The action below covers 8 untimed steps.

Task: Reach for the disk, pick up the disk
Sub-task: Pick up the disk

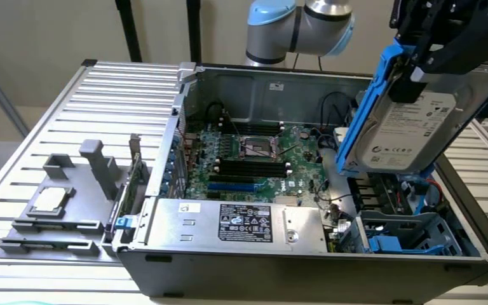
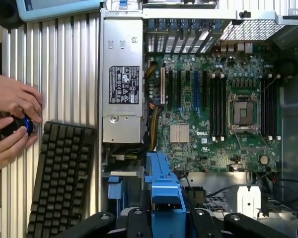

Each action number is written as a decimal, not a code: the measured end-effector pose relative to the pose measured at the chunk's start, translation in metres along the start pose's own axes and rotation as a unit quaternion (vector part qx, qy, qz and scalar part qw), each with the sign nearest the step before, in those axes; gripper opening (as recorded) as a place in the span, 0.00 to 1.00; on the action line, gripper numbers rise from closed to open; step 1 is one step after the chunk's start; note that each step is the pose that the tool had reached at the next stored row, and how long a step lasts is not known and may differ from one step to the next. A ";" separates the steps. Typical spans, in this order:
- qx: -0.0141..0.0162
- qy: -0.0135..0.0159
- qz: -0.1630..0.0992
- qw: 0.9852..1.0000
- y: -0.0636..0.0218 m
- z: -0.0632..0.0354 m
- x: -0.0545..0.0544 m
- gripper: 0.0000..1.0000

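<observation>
The black gripper point(image 1: 431, 60) is clamped on the disk point(image 1: 409, 130), holding it tilted in the air above the open computer case point(image 1: 312, 267). If that grip slips on the blue rails point(image 2: 164, 193), I judge the drive would fall onto the drive bays.

Even bright indoor light, soft shadows inside case point(image 1: 312, 76), slight blur

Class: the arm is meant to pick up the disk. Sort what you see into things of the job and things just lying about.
Of the job:
disk, raised above the case
claw, shut on the disk

Lying about:
case
motherboard
power supply
keyboard
grey tray
hands
</observation>
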<state>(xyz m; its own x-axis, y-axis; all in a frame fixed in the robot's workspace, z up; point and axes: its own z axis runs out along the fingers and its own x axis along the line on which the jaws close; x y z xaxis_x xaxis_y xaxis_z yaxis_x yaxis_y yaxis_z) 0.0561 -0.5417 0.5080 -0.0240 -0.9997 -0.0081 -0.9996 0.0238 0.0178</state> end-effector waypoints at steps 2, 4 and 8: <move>0.000 0.000 0.000 1.000 -0.0048 -0.0001 0.005 0.33; 0.000 -0.001 0.000 1.000 -0.0098 -0.0002 0.009 0.33; 0.000 -0.002 0.000 1.000 -0.0200 -0.0005 0.017 0.33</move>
<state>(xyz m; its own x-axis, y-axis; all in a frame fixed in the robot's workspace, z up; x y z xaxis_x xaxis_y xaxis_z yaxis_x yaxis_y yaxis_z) 0.0758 -0.5591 0.5080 -0.0240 -0.9996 -0.0125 -0.9996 0.0238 0.0179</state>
